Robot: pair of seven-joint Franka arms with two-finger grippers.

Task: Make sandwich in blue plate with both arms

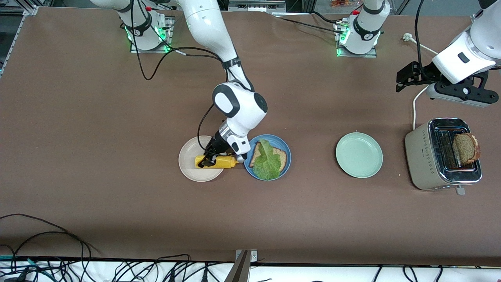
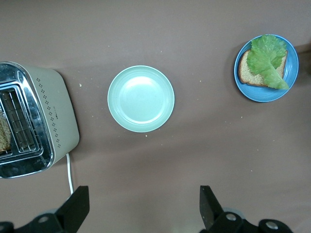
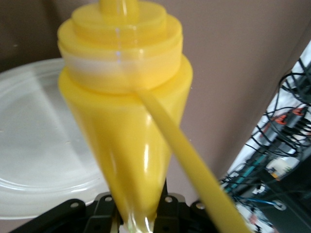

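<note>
Now, right pincer [image 1: 206,159]: gripping the yellow squeeze bottle [image 1: 216,161] lying over the beige plate [image 1: 191,164].
Left pincer [image 1: 405,78]: waiting wide open, holding nothing, above the bench [image 1: 98,137] near the toaster [image 1: 420,156].
Blue plate [image 1: 285,167]: sitting between the beige plate and pale green plate [image 1: 359,155], carrying one bread slice [image 1: 281,156] under lettuce [image 1: 268,160].
Second bread slice [image 1: 466,148]: standing in the toaster.

Blue plate hemmed in at one edge
The right gripper [image 1: 206,159] and its yellow bottle [image 1: 216,161] crowd the blue plate [image 1: 285,166]; bare desk [image 1: 313,156] separates it from the green plate [image 1: 359,155].
</note>
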